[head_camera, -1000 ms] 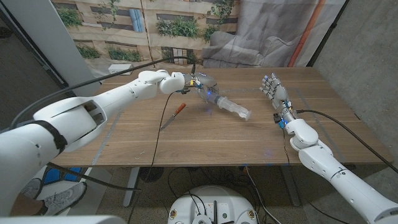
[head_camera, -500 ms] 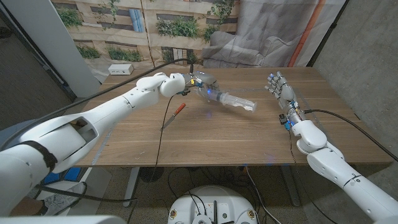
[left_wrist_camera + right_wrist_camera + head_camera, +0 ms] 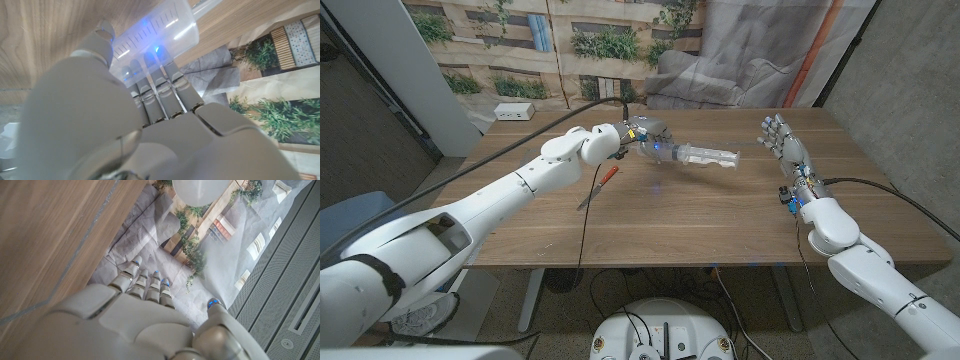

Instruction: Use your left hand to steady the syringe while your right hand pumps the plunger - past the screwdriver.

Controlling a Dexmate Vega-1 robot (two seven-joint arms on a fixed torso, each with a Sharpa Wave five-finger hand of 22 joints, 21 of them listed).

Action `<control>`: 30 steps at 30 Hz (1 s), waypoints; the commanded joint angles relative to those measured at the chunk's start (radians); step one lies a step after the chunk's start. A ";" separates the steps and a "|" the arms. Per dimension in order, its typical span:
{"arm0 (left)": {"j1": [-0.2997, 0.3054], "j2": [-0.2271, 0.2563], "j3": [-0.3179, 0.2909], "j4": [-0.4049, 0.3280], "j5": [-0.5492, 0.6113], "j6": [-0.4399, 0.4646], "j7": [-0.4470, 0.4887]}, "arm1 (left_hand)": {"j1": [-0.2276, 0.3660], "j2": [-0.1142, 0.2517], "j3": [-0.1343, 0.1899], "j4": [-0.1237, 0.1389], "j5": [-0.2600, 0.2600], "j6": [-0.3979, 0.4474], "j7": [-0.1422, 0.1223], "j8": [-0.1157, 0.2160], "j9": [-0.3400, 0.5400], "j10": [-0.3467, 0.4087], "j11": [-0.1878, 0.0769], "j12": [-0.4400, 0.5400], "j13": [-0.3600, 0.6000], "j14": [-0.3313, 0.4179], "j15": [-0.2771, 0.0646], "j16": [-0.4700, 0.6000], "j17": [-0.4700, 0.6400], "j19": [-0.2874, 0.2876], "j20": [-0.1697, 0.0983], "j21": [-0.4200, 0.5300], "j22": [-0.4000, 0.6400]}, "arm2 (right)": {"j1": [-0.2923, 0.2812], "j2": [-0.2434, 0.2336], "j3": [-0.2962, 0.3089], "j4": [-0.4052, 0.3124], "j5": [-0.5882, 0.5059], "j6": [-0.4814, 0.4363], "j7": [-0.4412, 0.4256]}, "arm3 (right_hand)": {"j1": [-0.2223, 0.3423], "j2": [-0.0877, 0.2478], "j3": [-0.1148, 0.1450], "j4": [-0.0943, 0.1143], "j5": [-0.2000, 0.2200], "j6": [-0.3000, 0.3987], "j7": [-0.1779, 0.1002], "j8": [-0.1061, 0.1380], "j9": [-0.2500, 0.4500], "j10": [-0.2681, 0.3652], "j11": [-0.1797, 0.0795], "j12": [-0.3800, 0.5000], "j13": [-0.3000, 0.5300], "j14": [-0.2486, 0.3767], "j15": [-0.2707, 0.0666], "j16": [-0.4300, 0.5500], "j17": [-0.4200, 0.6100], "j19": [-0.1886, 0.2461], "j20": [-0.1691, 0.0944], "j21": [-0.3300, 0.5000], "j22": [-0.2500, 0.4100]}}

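A little left of the middle, the thin red-handled screwdriver lies flat on the brown wooden table, near our left arm. Just past it, our left hand wraps its fingers around the clear plastic syringe and holds it up off the table, with the plunger end pointing right. We should keep that hold tight and steady. Our right hand stands apart to the right, fingers spread wide, holding nothing. We think it must cross the bare wood between. The table's right edge is close behind it
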 commanded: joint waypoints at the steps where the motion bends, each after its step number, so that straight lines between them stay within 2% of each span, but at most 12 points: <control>1: 0.089 -0.030 -0.036 -0.084 -0.010 0.163 0.066 | 0.007 0.096 0.018 0.010 0.006 0.097 0.034 -0.001 0.005 0.046 -0.037 0.000 0.004 0.006 -0.113 0.006 0.004 0.031 -0.130 -0.001 0.003 | -0.101 -0.003 0.068 -0.117 -0.093 -0.060 -0.102 | 0.003 0.028 0.005 -0.004 0.002 0.003 -0.005 0.005 0.003 0.004 0.003 0.002 -0.001 0.004 -0.008 0.007 0.003 0.005 0.001 -0.003 0.004; 7: 0.123 -0.056 -0.051 -0.096 -0.054 0.219 0.114 | 0.004 0.100 0.020 0.010 0.006 0.095 0.033 -0.004 0.005 0.045 -0.035 -0.002 0.004 0.003 -0.114 0.006 0.004 0.029 -0.129 -0.002 0.003 | -0.119 0.005 0.074 -0.160 -0.158 -0.109 -0.138 | -0.003 0.026 0.005 -0.002 0.001 -0.014 -0.015 -0.002 0.002 -0.018 -0.008 -0.007 -0.002 -0.014 -0.014 0.000 0.002 -0.008 -0.009 -0.008 0.004; 11: 0.125 -0.068 -0.038 -0.096 -0.056 0.244 0.137 | 0.002 0.102 0.021 0.011 0.006 0.095 0.034 -0.004 0.005 0.045 -0.034 -0.003 0.004 0.003 -0.113 0.006 0.004 0.029 -0.129 -0.002 0.003 | -0.126 0.005 0.075 -0.185 -0.188 -0.148 -0.148 | -0.008 0.024 0.006 0.001 0.001 -0.031 -0.024 -0.007 0.001 -0.038 -0.017 -0.013 -0.003 -0.040 -0.019 -0.011 0.000 -0.030 -0.017 -0.014 0.004; 18: 0.140 -0.088 -0.037 -0.096 -0.101 0.268 0.178 | -0.003 0.105 0.022 0.012 0.006 0.098 0.033 -0.005 0.006 0.046 -0.035 -0.004 0.005 0.002 -0.112 0.006 0.004 0.029 -0.129 -0.003 0.003 | -0.149 0.011 0.092 -0.230 -0.233 -0.210 -0.179 | -0.016 0.019 0.006 0.003 0.001 -0.041 -0.021 -0.007 0.000 -0.056 -0.033 -0.015 -0.006 -0.079 -0.033 -0.022 -0.003 -0.078 -0.026 -0.023 0.004; 23: 0.153 -0.099 -0.040 -0.110 -0.126 0.309 0.201 | -0.007 0.105 0.022 0.012 0.006 0.097 0.033 -0.006 0.006 0.046 -0.038 -0.005 0.005 0.001 -0.113 0.006 0.004 0.030 -0.128 -0.003 0.003 | -0.152 0.009 0.094 -0.261 -0.277 -0.260 -0.195 | -0.017 0.015 0.007 0.002 0.001 -0.040 -0.025 -0.004 -0.001 -0.055 -0.052 -0.013 -0.007 -0.095 -0.052 -0.024 -0.006 -0.107 -0.035 -0.024 0.004; 30: 0.161 -0.097 -0.037 -0.135 -0.161 0.339 0.214 | -0.011 0.106 0.023 0.011 0.006 0.099 0.035 -0.007 0.006 0.049 -0.038 -0.006 0.005 0.001 -0.112 0.007 0.003 0.033 -0.127 -0.002 0.003 | -0.152 -0.006 0.102 -0.291 -0.327 -0.301 -0.192 | -0.018 0.014 0.009 0.001 0.001 -0.033 -0.033 -0.002 -0.002 -0.049 -0.066 -0.010 -0.009 -0.102 -0.054 -0.023 -0.010 -0.131 -0.036 -0.025 0.004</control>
